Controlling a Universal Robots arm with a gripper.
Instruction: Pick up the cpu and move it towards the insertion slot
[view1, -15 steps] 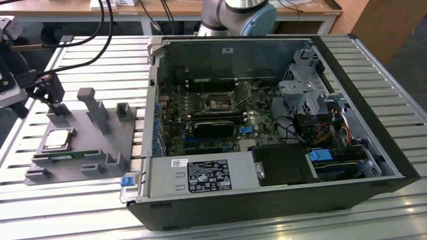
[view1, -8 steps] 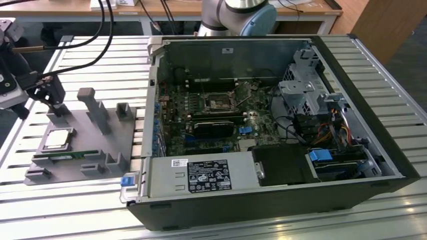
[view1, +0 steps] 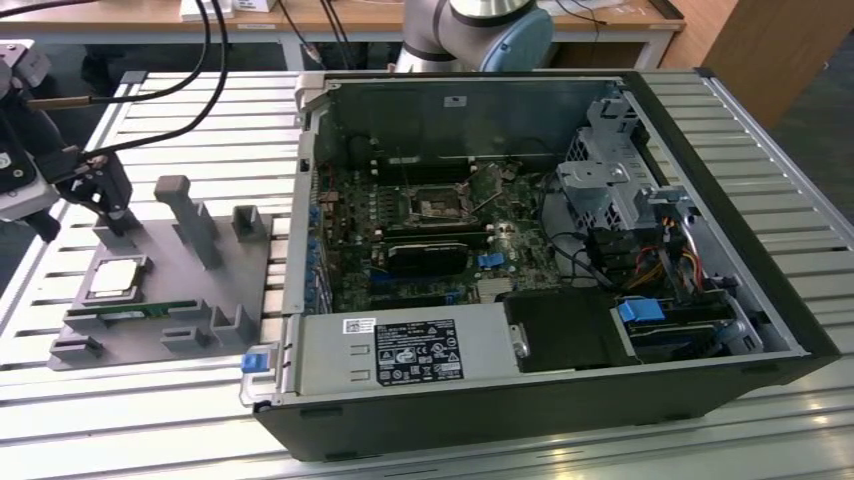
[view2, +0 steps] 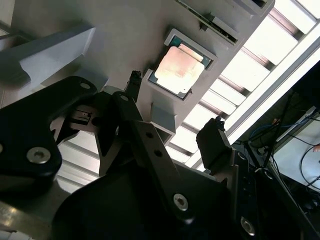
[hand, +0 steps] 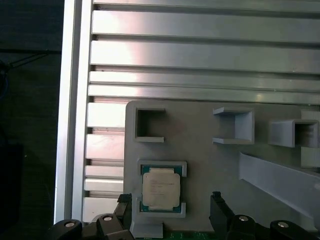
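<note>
Gripper (view1: 74, 205) hung with its fingers spread and empty, at eleven o'clock of the cpu (view1: 118, 278) in the exterior view. The cpu lay flat in its pocket on the grey fixture (view1: 176, 288), roughly nine o'clock from the insertion slot (view1: 438, 207). A good pick would need the fingers centred on opposite edges, descending squarely and closing gently.
</note>
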